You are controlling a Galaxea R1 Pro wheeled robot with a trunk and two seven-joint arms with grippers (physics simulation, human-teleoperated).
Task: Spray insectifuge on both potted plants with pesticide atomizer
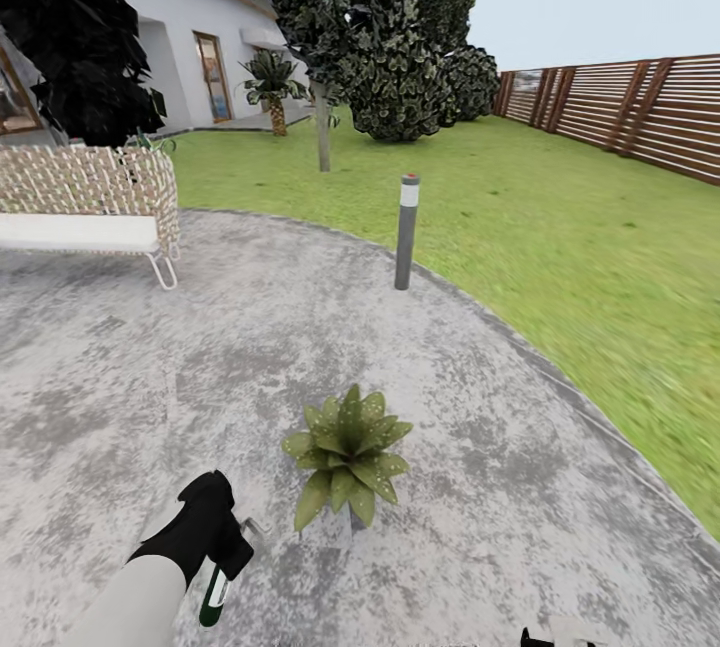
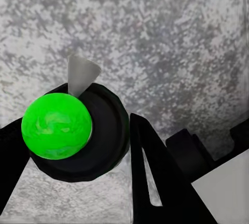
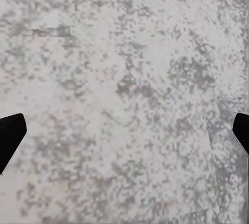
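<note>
At far left in the head view, a wicker chair [image 1: 95,202] on the grey patio [image 1: 480,487], with a white house [image 1: 170,37] behind it. Lower left, the left gripper [image 1: 232,555] clenched on the atomizer [image 1: 214,595], held low over the patio just beside the plant [image 1: 347,454]. In the left wrist view, black fingers [image 2: 150,177] on either side of the atomizer's dark body [image 2: 104,136], bright green ball [image 2: 56,125] on top, grey nozzle [image 2: 80,73] pointing out over mottled stone. Centre, one low rosette of pointed green leaves standing on the patio, pot hardly visible. Beyond it, a grey bollard [image 1: 406,232] at the patio's edge, dark trees [image 1: 390,37] and a small palm [image 1: 272,87] farther back. Right, green lawn [image 1: 560,227] running to a brown slatted fence [image 1: 630,107]. In the right wrist view, right gripper [image 3: 124,138] released, black fingertips [image 3: 10,136] spread wide at opposite edges, bare patio between them.
</note>
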